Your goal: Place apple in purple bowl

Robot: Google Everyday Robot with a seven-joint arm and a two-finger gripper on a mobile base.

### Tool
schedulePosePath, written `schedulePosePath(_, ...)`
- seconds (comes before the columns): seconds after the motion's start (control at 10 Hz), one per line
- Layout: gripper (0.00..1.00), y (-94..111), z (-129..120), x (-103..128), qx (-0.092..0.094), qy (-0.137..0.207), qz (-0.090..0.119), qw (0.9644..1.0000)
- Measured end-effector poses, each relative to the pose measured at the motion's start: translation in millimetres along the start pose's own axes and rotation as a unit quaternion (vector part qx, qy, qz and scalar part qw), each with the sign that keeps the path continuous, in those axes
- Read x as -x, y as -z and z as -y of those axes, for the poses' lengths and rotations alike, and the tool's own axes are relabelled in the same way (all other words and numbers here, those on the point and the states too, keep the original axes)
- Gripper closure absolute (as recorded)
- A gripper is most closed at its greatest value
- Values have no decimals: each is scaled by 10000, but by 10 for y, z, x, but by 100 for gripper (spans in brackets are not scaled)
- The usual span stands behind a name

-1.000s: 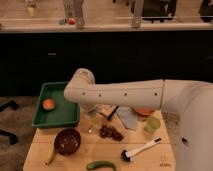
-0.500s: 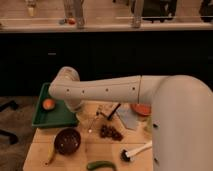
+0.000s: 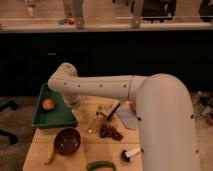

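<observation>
The arm has swung left; its tool (image 3: 73, 103) hangs open above the tray's (image 3: 44, 121) right edge, near the apple (image 3: 48, 104), nothing grasped yet.

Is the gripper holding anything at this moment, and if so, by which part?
Nothing is held. The gripper hangs open above the right edge of the green tray, while the apple lies loose in the tray, apart from it.

Apple (image 3: 48, 104): small, round, orange-red, resting inside the green tray (image 3: 56, 120) at the left. Purple bowl (image 3: 67, 141): round, dark maroon, glossy inside, upright, just nearer than the tray and apart from the apple. Gripper (image 3: 73, 102): well above the tray's right edge, just right of the apple.
</observation>
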Motion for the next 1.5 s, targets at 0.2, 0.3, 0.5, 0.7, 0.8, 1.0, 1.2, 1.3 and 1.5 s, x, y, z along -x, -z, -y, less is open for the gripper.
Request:
schedulePosePath(0.2,20,-77,161,317,80,73,40,9999)
schedulePosePath(0.3,20,-105,222,429,110,99,29,9999)
schedulePosePath(0.5,20,-184,388,689,169,196,67,9996)
schedulePosePath(0.7,20,-250,522,810,195,264,160,9993)
schedulePosePath(0.8,20,-267,537,852,229,309,218,9990)
schedulePosePath(1.0,20,-268,548,811,220,286,199,9992)
schedulePosePath(1.2,20,-315,570,888,43,468,662,9967)
schedulePosePath(1.3,20,-359,592,907,-42,570,1008,9933)
schedulePosePath(1.5,20,-402,627,957,-183,715,1620,9840)
